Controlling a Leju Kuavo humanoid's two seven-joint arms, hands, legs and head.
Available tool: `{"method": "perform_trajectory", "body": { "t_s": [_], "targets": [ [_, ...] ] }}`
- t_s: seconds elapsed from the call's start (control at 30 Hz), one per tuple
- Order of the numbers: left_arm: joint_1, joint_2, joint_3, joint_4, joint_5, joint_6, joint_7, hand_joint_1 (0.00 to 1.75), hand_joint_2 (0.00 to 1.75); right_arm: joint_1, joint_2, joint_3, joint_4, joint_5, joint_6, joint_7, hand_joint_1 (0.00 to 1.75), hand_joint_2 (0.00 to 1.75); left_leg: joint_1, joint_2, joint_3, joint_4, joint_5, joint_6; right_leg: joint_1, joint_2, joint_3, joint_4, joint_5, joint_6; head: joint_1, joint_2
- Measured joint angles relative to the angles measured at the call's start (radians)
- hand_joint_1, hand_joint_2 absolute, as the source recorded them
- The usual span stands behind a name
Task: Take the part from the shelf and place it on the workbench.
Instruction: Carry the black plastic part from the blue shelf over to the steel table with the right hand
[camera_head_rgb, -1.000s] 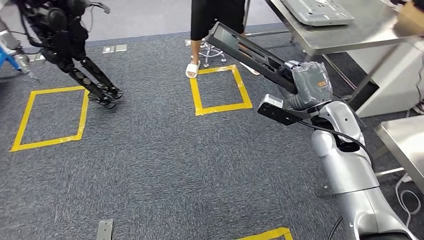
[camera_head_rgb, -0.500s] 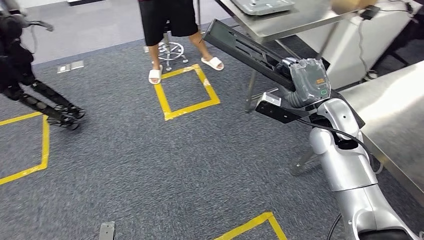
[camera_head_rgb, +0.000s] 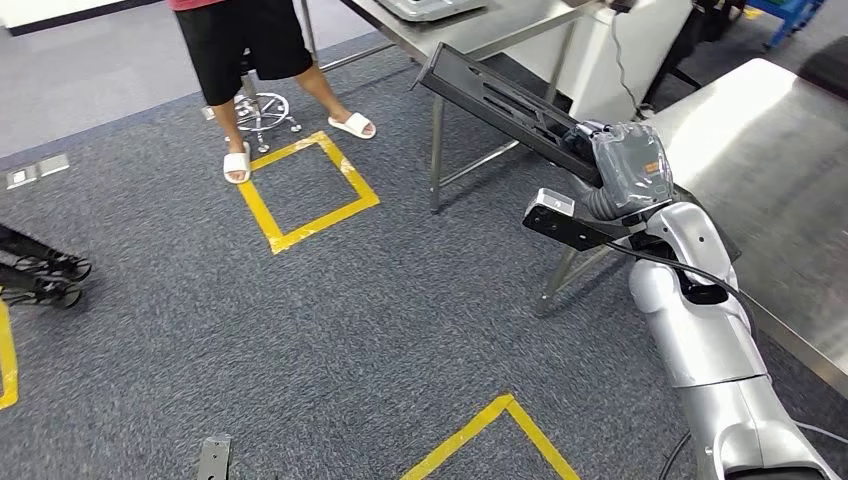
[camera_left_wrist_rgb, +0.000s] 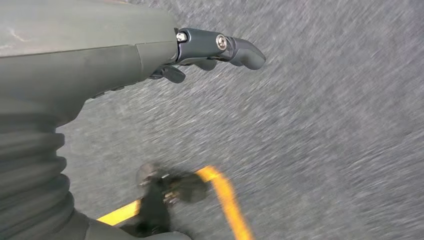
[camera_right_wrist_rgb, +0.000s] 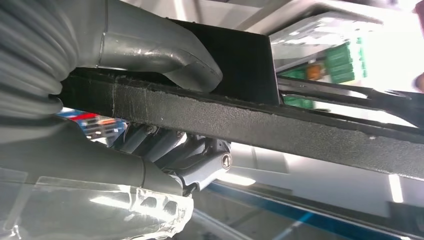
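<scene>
Floor (camera_head_rgb: 330, 330): you are looking down on grey carpet marked with yellow tape squares (camera_head_rgb: 305, 195).
Tabletop (camera_head_rgb: 770, 190): a steel surface lies at your right, just beside and below the raised right arm; a second steel table (camera_head_rgb: 470, 25) stands farther off.
Right arm (camera_head_rgb: 700, 340): your silver arm comes up from the lower right, its wrist wrapped in clear film.
Part (camera_head_rgb: 500, 100): a long, flat black panel, tilted, its far end pointing up and away above the carpet, near the table leg.
Right hand (camera_head_rgb: 595, 150): it grips the near end of the part; in the right wrist view the thumb (camera_right_wrist_rgb: 165, 55) presses one face and the fingers (camera_right_wrist_rgb: 180, 150) curl under the other.
Left hand (camera_left_wrist_rgb: 150, 60): it hangs over the carpet holding nothing, fingers (camera_left_wrist_rgb: 235, 47) slightly bent and apart.
Person (camera_head_rgb: 250, 60): legs in black shorts and white slippers stand at the far tape square.
</scene>
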Motion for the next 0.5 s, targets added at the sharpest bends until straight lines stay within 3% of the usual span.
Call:
{"method": "perform_trajectory", "body": {
  "t_s": [0.03,0.07,0.1,0.13,0.17,0.2,0.27,0.33,0.37,0.4,0.43,0.5],
  "targets": [
    [0.0,-0.001,-0.001,0.001,-0.005,-0.023,0.033,0.0,1.75,-0.001,-0.001,0.0,0.002,-0.002,0.003,-0.004,1.75,1.75,0.0,0.026,-0.001,0.0,0.0,-0.003,-0.008,-0.031,0.004,0.003,-0.003,0.012,0.002,0.0],
    [0.001,0.001,-0.004,0.002,-0.013,-0.061,0.129,0.0,1.75,-0.007,0.005,0.002,0.005,-0.002,0.009,-0.005,1.75,1.75,-0.003,0.055,0.0,0.002,-0.004,-0.014,-0.012,-0.057,0.032,-0.04,0.012,0.02,0.002,0.0],
    [0.004,0.002,-0.008,0.004,-0.021,-0.102,0.233,0.0,1.75,-0.016,0.012,0.004,0.008,-0.001,0.015,-0.004,1.75,1.75,-0.006,0.079,0.003,0.004,-0.008,-0.025,-0.013,-0.078,0.077,-0.119,0.037,0.025,0.0,0.0],
    [0.007,0.005,-0.012,0.006,-0.029,-0.144,0.341,0.0,1.75,-0.025,0.021,0.008,0.011,0.0,0.022,-0.002,1.75,1.75,-0.009,0.1,0.007,0.005,-0.012,-0.036,-0.012,-0.09,0.107,-0.172,0.053,0.021,-0.001,0.0],
    [0.01,0.007,-0.017,0.006,-0.034,-0.171,0.425,0.0,1.75,-0.033,0.029,0.011,0.014,0.002,0.025,0.004,1.75,1.75,-0.009,0.116,0.009,0.007,-0.017,-0.046,-0.011,-0.086,0.114,-0.184,0.058,0.011,-0.003,0.0],
    [0.01,0.007,-0.021,0.006,-0.038,-0.185,0.449,0.0,1.75,-0.036,0.031,0.013,0.015,0.003,0.025,0.008,1.75,1.75,-0.003,0.11,0.009,0.013,-0.024,-0.052,-0.014,-0.073,0.114,-0.184,0.059,0.004,-0.005,0.0],
    [0.011,0.008,-0.027,0.007,-0.044,-0.201,0.481,0.0,1.75,-0.042,0.035,0.016,0.016,0.003,0.025,0.014,1.75,1.75,0.007,0.055,-0.017,0.078,-0.068,-0.06,-0.018,-0.049,0.114,-0.185,0.062,-0.015,-0.008,0.0],
    [0.015,0.011,-0.031,0.007,-0.051,-0.205,0.5,0.0,1.75,-0.046,0.039,0.018,0.018,0.002,0.025,0.016,1.75,1.75,0.008,-0.005,-0.078,0.213,-0.136,-0.06,-0.012,-0.023,0.114,-0.185,0.064,-0.029,-0.012,0.0],
    [0.018,0.013,-0.033,0.008,-0.053,-0.207,0.506,0.0,1.75,-0.045,0.04,0.019,0.018,0.002,0.025,0.017,1.75,1.75,0.008,-0.016,-0.109,0.273,-0.156,-0.059,-0.008,-0.008,0.114,-0.185,0.064,-0.031,-0.013,0.0],
    [0.02,0.014,-0.034,0.008,-0.055,-0.208,0.511,0.0,1.75,-0.043,0.04,0.019,0.019,0.001,0.025,0.017,1.75,1.75,0.008,-0.02,-0.127,0.302,-0.157,-0.056,-0.004,0.009,0.114,-0.184,0.065,-0.033,-0.013,0.0],
    [0.021,0.015,-0.036,0.009,-0.056,-0.209,0.513,0.0,1.75,-0.041,0.04,0.02,0.019,0.0,0.025,0.018,1.75,1.75,0.008,-0.022,-0.126,0.291,-0.138,-0.051,-0.001,0.025,0.114,-0.184,0.065,-0.034,-0.013,0.0],
    [0.021,0.017,-0.04,0.01,-0.057,-0.21,0.515,0.0,1.75,-0.04,0.039,0.02,0.019,0.0,0.025,0.019,1.75,1.75,0.007,-0.044,-0.076,0.172,-0.065,-0.036,0.003,0.056,0.115,-0.183,0.067,-0.035,-0.013,0.0]
  ]
}}
